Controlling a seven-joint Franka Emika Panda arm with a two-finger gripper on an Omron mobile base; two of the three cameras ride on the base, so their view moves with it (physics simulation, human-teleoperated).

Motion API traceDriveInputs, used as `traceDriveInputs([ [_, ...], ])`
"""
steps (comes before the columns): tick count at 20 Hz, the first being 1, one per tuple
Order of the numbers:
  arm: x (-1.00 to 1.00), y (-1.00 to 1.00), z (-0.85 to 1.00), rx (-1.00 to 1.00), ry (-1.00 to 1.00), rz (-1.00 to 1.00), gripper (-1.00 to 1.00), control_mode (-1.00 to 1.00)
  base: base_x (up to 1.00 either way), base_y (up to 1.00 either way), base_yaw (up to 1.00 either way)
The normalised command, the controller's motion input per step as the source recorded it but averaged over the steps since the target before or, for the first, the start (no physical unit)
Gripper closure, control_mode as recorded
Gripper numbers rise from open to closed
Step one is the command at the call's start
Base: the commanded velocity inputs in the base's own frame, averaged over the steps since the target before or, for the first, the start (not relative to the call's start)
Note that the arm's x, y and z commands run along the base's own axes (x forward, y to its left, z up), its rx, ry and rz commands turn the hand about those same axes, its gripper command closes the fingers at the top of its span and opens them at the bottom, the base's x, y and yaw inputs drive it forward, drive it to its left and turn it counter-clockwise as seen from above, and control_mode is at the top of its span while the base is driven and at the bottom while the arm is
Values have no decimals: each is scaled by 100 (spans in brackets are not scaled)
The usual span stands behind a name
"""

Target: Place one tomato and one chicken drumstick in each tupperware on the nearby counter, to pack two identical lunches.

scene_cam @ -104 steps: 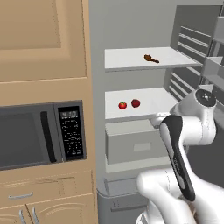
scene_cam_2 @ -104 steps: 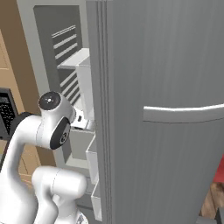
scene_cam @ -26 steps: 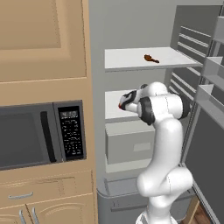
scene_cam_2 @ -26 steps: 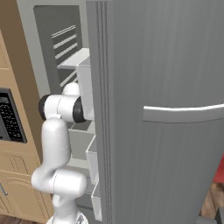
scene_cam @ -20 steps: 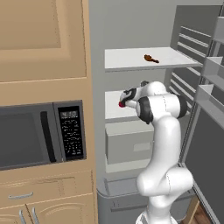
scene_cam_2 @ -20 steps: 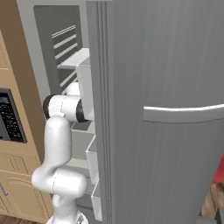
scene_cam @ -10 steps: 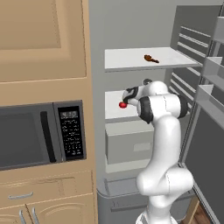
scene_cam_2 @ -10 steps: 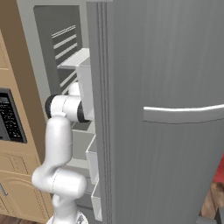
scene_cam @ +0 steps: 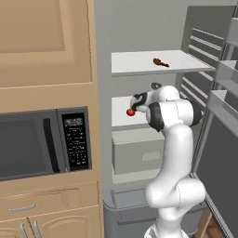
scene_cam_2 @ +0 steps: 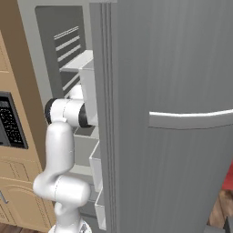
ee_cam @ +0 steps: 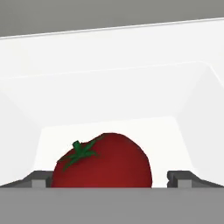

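Glossy white rounded arm segments, dark joint bands, small dark gripper (scene_cam: pixel 135 103) tips

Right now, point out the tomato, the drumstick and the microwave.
tomato (ee_cam: pixel 103 161), hand view, middle of its red skin.
drumstick (scene_cam: pixel 160 62), left base view, its brown middle.
microwave (scene_cam: pixel 28 151), left base view, its dark door.

tomato (ee_cam: pixel 103 161) — red, green stem, middle fridge shelf | drumstick (scene_cam: pixel 160 62) — brown, top shelf
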Motion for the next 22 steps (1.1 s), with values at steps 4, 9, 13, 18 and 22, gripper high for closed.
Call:
traceDriveInputs([
  [4, -15, 5, -54, 0, 7, 0, -100, -100, 0, 0, 0],
  [9, 7, 0, -31, 0, 1, 0, -100, -100, 0, 0, 0],
  [13, 0, 0, -55, 0, 3, 0, 100, -100, 0, 0, 0],
  [18, -3, 0, -81, 0, 8, 0, 100, -100, 0, 0, 0],
  [22, 6, 4, -36, 0, 4, 0, 100, -100, 0, 0, 0],
])
